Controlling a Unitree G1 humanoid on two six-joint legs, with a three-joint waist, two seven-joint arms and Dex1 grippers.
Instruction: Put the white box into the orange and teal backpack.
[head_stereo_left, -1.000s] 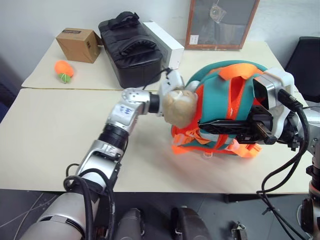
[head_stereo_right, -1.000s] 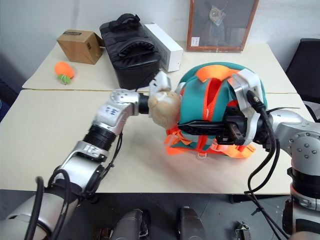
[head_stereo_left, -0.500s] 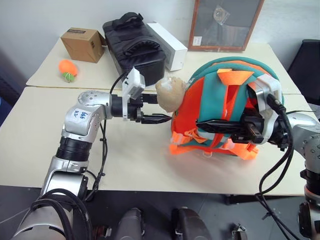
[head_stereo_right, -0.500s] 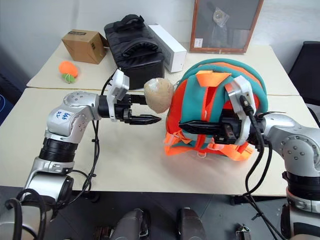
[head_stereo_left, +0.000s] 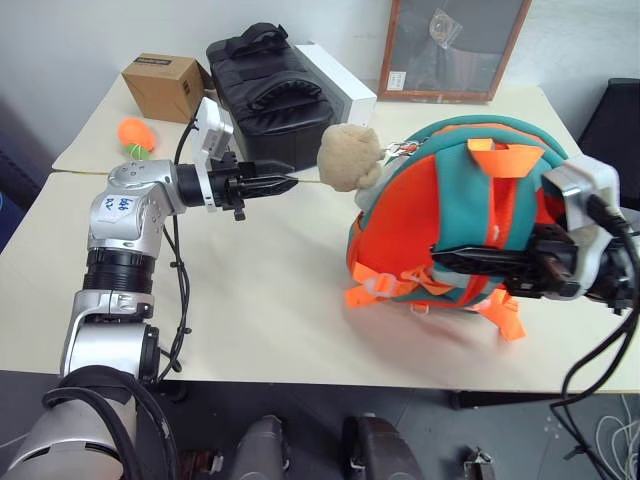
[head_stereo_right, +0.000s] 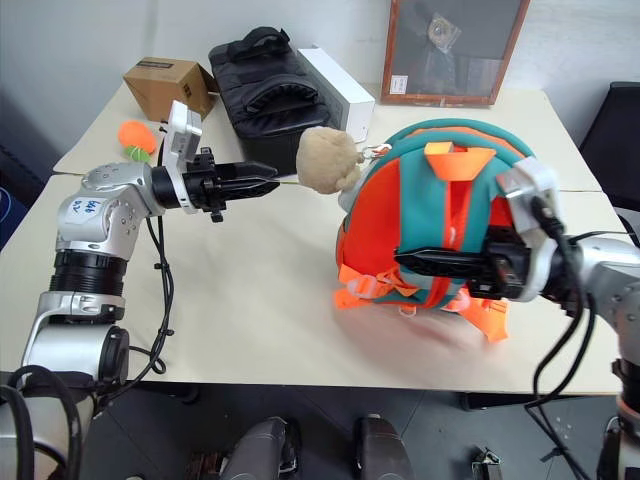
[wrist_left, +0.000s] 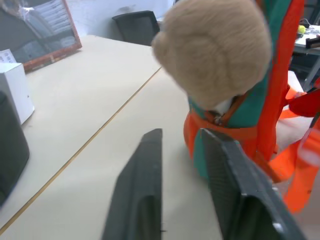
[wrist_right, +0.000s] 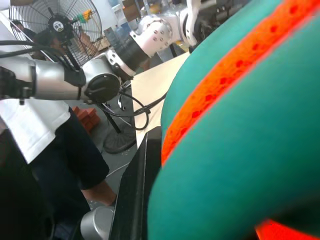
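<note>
Right claw (head_stereo_left: 455, 262) clamps the straps of the orange and teal backpack (head_stereo_left: 415, 225), upright on the worktop (head_stereo_left: 270, 310); left claw (head_stereo_left: 281, 183), fingers slightly apart and empty, points level at it, backpack at its 4 o'clock, bear charm (head_stereo_left: 348, 157) between

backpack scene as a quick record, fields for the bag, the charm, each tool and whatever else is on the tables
bag: orange and teal backpack, upright on the table
charm: tan teddy bear, at the bag's upper edge
left tool: partly open, empty, pointing at the bear, apart from it
right tool: shut on a teal strap of the bag
behind: black duffel, white carton, brown box, orange toy
</note>
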